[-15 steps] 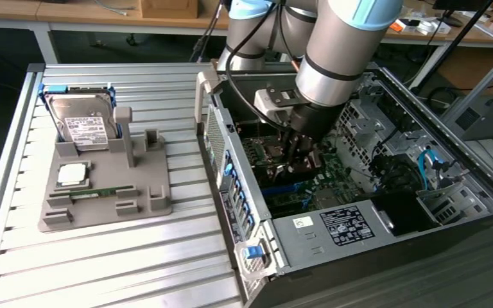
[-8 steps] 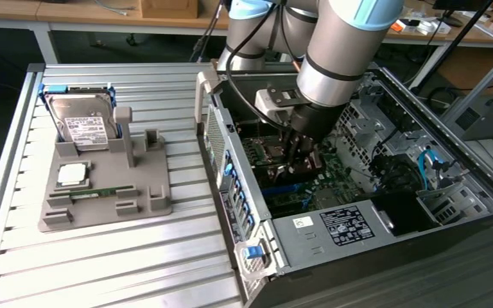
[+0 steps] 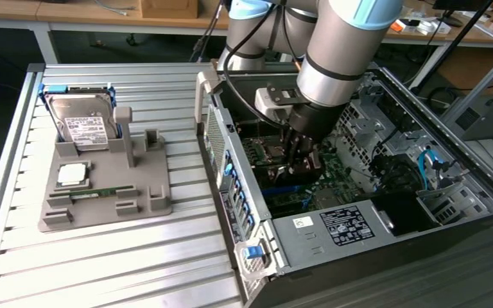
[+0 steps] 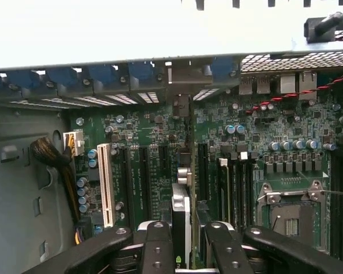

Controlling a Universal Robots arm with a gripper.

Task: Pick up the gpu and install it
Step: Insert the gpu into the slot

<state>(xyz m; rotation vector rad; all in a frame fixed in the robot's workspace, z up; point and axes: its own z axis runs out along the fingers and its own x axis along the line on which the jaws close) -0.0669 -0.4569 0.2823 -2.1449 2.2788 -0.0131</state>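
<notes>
Fingers sit deep inside the open computer case in the exterior view, closed partway on the gpu, which shows as a dark card held on edge just above the motherboard. Arm comes down from the top of frame. On the table, toward the exterior view's left, a grey holder tray carries a hard drive standing upright, a cpu chip and a green memory stick lying flat.

Wrist view: black fingers clamp the gpu from both sides, card seen edge-on, running toward the case's rear slot openings. It hangs over the dark expansion slots, between the white slot and the cpu socket. Cannot tell if its edge is seated in a slot yet.
</notes>
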